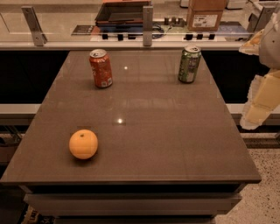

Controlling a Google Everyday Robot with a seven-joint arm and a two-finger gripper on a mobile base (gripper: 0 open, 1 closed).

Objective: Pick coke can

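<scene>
The coke can [101,68], red-orange with a silver top and small white markings, stands upright on the brown table [144,131] at its far left. My gripper [257,109] hangs at the right edge of the view, beside the table's right side and off its surface. It is far from the coke can and holds nothing that I can see.
A green can [189,64] with a silver top stands upright at the table's far right, nearest my gripper. An orange [83,144] lies near the front left. Behind the table runs a counter with a cardboard box [205,15] and a dark tray [122,12].
</scene>
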